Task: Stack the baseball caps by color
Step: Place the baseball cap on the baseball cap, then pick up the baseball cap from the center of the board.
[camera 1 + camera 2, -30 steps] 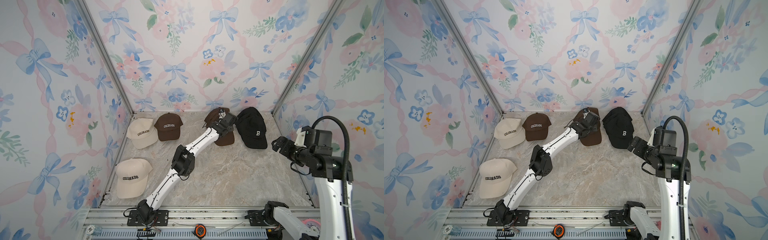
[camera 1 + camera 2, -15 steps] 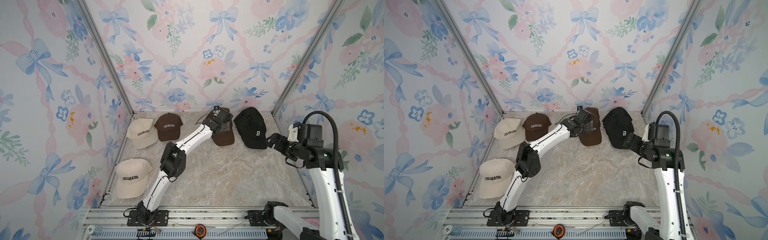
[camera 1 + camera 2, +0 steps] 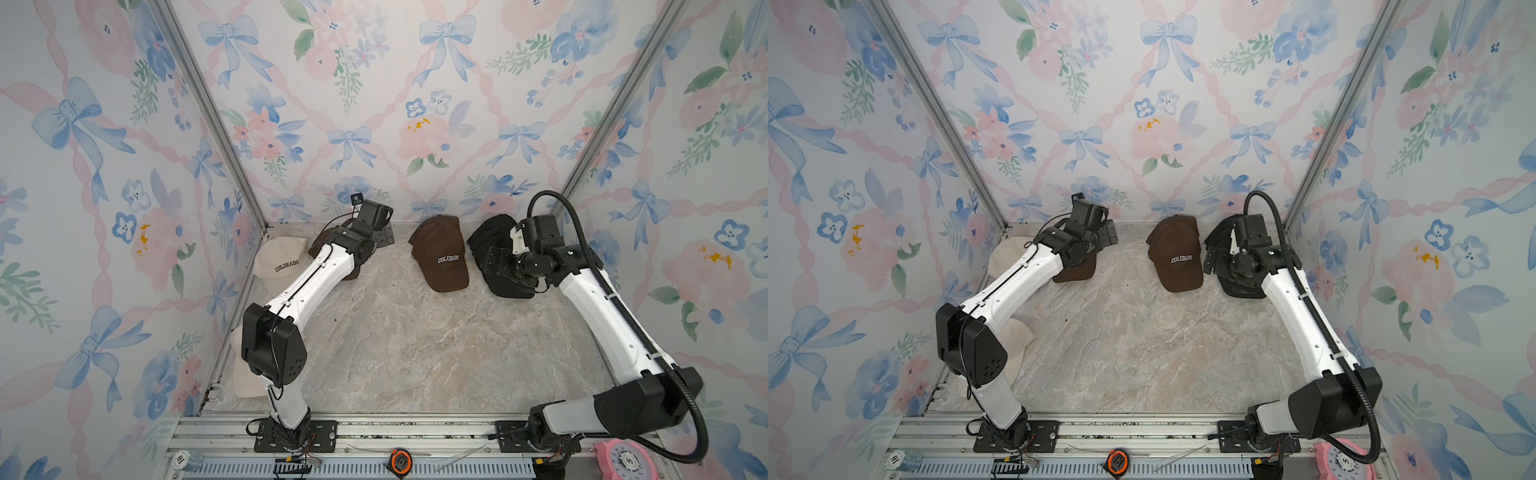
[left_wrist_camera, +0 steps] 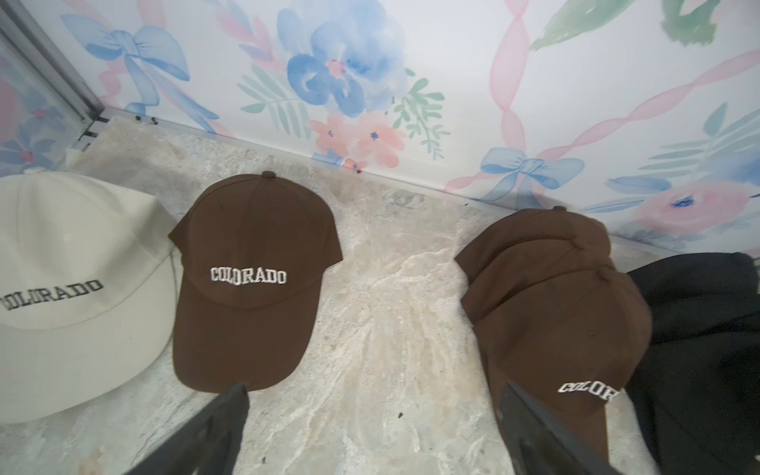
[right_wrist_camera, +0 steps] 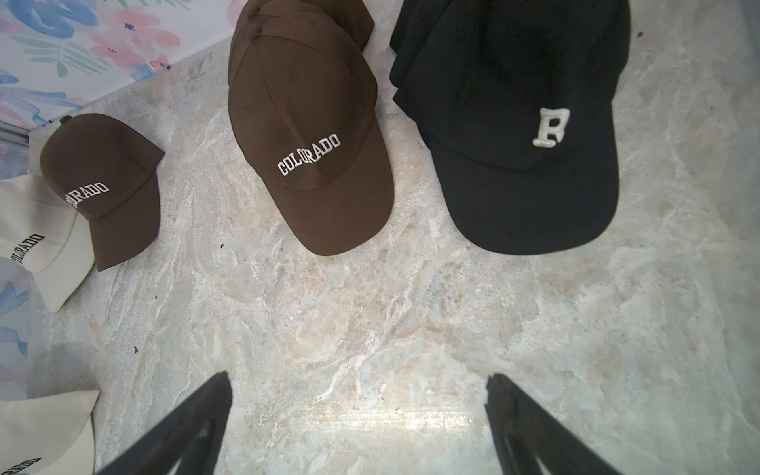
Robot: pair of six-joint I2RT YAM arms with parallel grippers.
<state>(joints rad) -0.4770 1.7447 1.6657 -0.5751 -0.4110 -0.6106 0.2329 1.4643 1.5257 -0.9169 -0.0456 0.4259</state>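
Observation:
Three brown "COLORADO" baseball caps lie stacked [image 3: 442, 257] [image 4: 555, 320] [image 5: 312, 144] at the back middle. A stack of black "R" caps [image 5: 526, 123] [image 3: 1241, 286] lies to their right. One brown cap [image 4: 246, 279] [image 5: 103, 185] sits alone at the back left beside a cream cap [image 3: 282, 264] [image 4: 70, 288]. Another cream cap [image 3: 1017, 345] lies at the front left, half hidden by my left arm's elbow. My left gripper [image 3: 384, 237] [image 4: 374, 388] hangs open and empty between the lone brown cap and the brown stack. Open and empty too, my right gripper [image 3: 1214, 257] [image 5: 357, 378] hovers over bare table in front of the black stack.
Flowered walls close in the marble table [image 3: 415, 340] on three sides. An aluminium rail [image 3: 374, 428] runs along the front edge, carrying a tape measure [image 3: 401, 460] and a pink dial [image 3: 623, 461].
My left gripper has opened fully, left the brown stack and swung left toward the lone brown cap. My right arm has moved in from the right wall toward the black caps.

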